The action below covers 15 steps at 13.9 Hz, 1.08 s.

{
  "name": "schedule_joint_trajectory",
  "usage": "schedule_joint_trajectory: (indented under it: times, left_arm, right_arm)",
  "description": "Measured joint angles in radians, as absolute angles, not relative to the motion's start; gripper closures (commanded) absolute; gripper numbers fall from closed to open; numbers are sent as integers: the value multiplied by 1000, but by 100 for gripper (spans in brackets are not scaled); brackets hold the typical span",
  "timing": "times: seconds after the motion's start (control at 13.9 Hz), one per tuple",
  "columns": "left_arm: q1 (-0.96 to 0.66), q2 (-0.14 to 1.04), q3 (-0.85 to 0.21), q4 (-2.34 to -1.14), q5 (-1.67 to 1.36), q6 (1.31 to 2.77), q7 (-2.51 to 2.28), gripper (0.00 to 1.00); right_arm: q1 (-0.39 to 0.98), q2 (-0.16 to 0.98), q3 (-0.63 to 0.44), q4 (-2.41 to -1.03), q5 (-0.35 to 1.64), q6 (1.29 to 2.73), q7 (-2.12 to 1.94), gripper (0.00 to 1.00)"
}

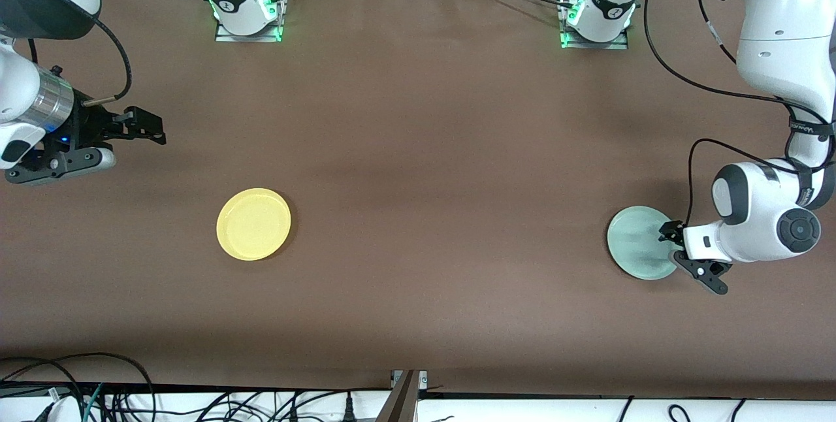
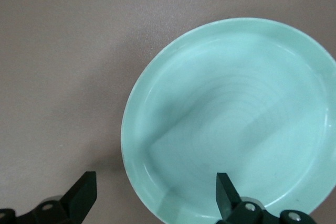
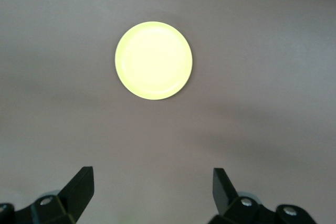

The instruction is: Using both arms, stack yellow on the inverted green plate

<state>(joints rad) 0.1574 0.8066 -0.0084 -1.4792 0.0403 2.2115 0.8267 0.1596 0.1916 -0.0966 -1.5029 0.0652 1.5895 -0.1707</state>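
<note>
The pale mint-green plate (image 1: 637,242) lies rim up on the brown table near the left arm's end. In the left wrist view it (image 2: 236,124) shows its hollow side. My left gripper (image 1: 669,242) is open and low at the plate's edge. It straddles the rim (image 2: 155,192), with one finger over the plate and one over the table. The yellow plate (image 1: 253,223) lies rim up toward the right arm's end, and also shows in the right wrist view (image 3: 154,60). My right gripper (image 1: 157,128) is open and empty (image 3: 152,190), held high over bare table, apart from the yellow plate.
The two arm bases (image 1: 247,7) (image 1: 597,14) stand along the table's edge farthest from the front camera. Cables and a bracket (image 1: 405,396) lie along the nearest edge. A wide stretch of brown table (image 1: 444,213) separates the two plates.
</note>
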Motion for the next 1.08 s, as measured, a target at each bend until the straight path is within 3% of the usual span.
schedule_joint_trajectory:
  times: [0.07,0.29,1.08]
  left_arm:
    - [159,815,-8,-1479,40,2222,827,20]
    - [163,834,-8,-1478,36,2244,830,100]
    - [139,816,-40,-1418,36,2248,909,100]
  right_arm:
    - [159,195,-97,-1503,71,1593,-171,0]
    - [159,202,-97,-1503,82,1602,-170,0]
    - [149,212,-101,-1503,130,1650,-117,0]
